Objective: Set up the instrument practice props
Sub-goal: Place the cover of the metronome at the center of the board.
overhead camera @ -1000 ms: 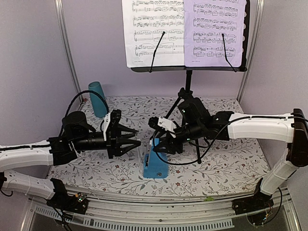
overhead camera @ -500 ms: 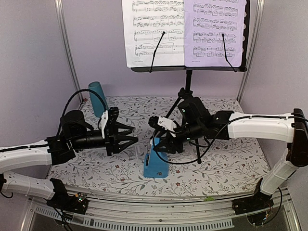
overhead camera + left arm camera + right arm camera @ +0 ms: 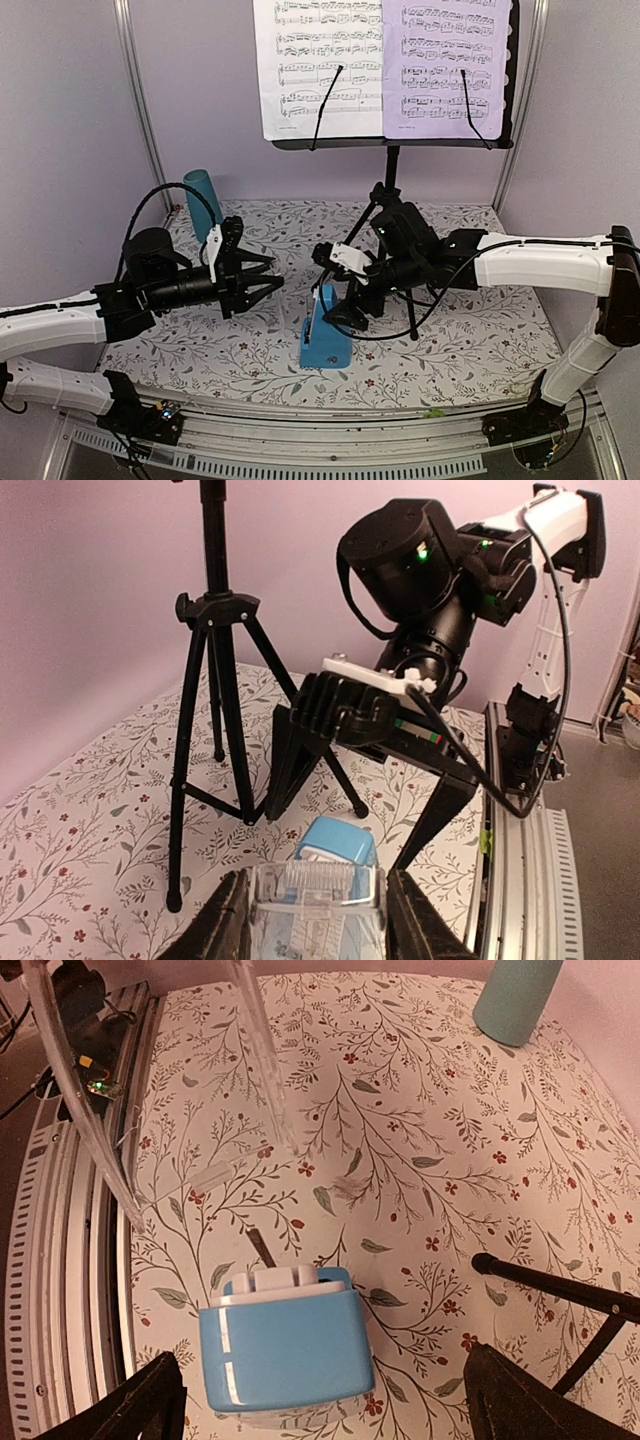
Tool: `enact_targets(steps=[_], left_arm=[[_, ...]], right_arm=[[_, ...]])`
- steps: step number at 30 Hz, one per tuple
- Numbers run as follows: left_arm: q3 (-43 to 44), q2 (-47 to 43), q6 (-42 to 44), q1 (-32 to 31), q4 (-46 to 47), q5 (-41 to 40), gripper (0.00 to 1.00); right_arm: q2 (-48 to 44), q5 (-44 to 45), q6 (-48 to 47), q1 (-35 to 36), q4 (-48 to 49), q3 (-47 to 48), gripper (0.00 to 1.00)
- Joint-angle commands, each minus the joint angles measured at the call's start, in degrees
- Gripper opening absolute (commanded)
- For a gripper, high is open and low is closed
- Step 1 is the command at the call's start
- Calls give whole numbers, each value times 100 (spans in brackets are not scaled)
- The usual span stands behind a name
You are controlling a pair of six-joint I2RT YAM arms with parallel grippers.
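Observation:
The black music stand [image 3: 392, 160] stands at the back, and its tripod [image 3: 215, 680] rests on the floral cloth. A white page [image 3: 320, 65] and a lavender page [image 3: 445, 65] lean on its tray. The blue metronome [image 3: 325, 340] stands upright on the cloth at front centre. My right gripper [image 3: 345, 308] hovers over it, open, its jaws spread well apart on either side of the metronome [image 3: 285, 1350] without touching. My left gripper [image 3: 272, 277] is left of the metronome [image 3: 335, 842], shut on a clear plastic cover [image 3: 315, 890].
A tall teal cup [image 3: 203, 205] stands at the back left by the wall. The stand's tripod legs [image 3: 560, 1285] spread just right of the metronome. A metal rail [image 3: 330, 440] runs along the table's near edge.
My right gripper has opened and let go of the metronome, which stays standing on the cloth. My left gripper has drawn back a little to the left and up with the clear cover.

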Motion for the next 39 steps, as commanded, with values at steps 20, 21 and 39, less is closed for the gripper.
enact_targets(steps=[20, 21, 39], left_arm=[[2097, 1886, -1712, 911, -2735, -2077, 0], [2382, 2145, -1797, 1002, -3042, -2138, 0], [5060, 5485, -2096, 1847, -4388, -1969, 13]], right_arm=[[-1757, 586, 736, -56, 805, -718, 99], [-1829, 622, 842, -75, 861, -772, 99], [-2222, 578, 1573, -160, 1422, -1607, 99]])
